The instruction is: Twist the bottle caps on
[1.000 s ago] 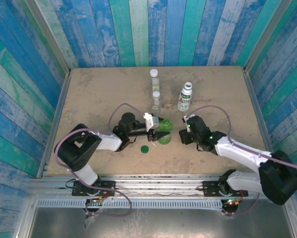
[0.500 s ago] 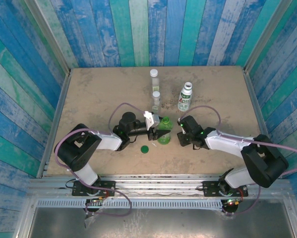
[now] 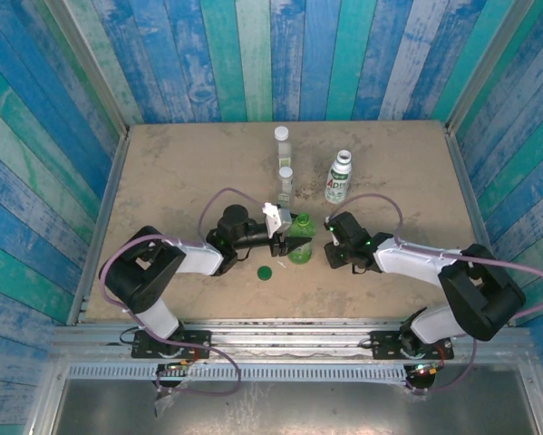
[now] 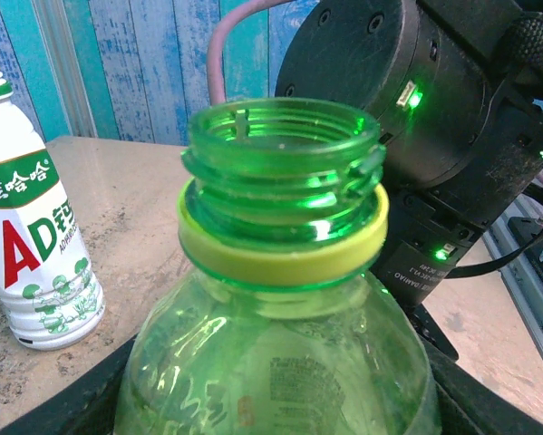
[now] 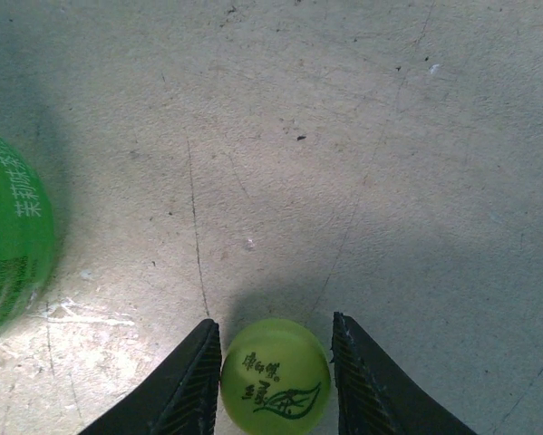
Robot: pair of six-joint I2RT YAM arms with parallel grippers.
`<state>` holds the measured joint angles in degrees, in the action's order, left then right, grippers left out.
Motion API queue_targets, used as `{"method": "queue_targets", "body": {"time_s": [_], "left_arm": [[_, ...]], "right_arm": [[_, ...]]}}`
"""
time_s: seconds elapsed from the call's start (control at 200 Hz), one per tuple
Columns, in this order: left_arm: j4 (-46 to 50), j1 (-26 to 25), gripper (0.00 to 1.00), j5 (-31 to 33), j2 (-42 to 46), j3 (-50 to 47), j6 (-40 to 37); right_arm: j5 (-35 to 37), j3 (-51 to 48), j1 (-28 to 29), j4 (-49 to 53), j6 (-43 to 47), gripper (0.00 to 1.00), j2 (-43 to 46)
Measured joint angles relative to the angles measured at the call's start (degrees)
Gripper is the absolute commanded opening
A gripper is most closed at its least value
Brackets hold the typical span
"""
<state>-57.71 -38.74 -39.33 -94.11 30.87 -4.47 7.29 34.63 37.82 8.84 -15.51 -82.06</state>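
Observation:
My left gripper (image 3: 286,243) is shut on the green translucent bottle (image 3: 300,239), which stands upright at mid-table. Its threaded neck (image 4: 283,154) is open, with a yellow-green ring below it. The bottle's side also shows at the left edge of the right wrist view (image 5: 8,254). Just right of the bottle, my right gripper (image 3: 329,248) points down at the table. Its two black fingers (image 5: 194,381) stand on both sides of a yellow-green cap (image 5: 276,381) printed with a leaf, lying on the table. A dark green cap (image 3: 265,272) lies in front of the bottle.
A white bottle with a green-and-red label (image 3: 340,178) (image 4: 31,245) stands open behind the right gripper. Two small clear bottles (image 3: 282,142) (image 3: 286,181) stand in a row behind the green one. Blue plank walls (image 3: 271,54) enclose the table.
My right arm has come down toward the table and its jaws have partly closed around the yellow-green cap. The left gripper and bottle have stayed put.

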Motion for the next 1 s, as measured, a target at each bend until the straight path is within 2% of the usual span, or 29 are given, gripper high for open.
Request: {"method": "queue_targets", "body": {"time_s": [0.395,0.676,0.806,1.001], "left_arm": [[0.04,0.0,0.58,-0.24,0.0,0.0,-0.02],[0.07,0.0,0.58,-0.24,0.0,0.0,-0.07],[0.07,0.0,0.58,-0.24,0.0,0.0,-0.17],[0.11,0.0,0.58,-0.26,0.0,0.0,-0.2]], "right_arm": [[-0.52,-1.2,0.0,0.2,-1.03,0.36,1.55],[-0.98,-1.2,0.07,0.09,-1.33,0.3,1.42],[-1.09,-1.2,0.09,0.09,-1.38,0.35,1.42],[-1.27,-1.2,0.11,0.13,-1.42,0.34,1.31]]}}
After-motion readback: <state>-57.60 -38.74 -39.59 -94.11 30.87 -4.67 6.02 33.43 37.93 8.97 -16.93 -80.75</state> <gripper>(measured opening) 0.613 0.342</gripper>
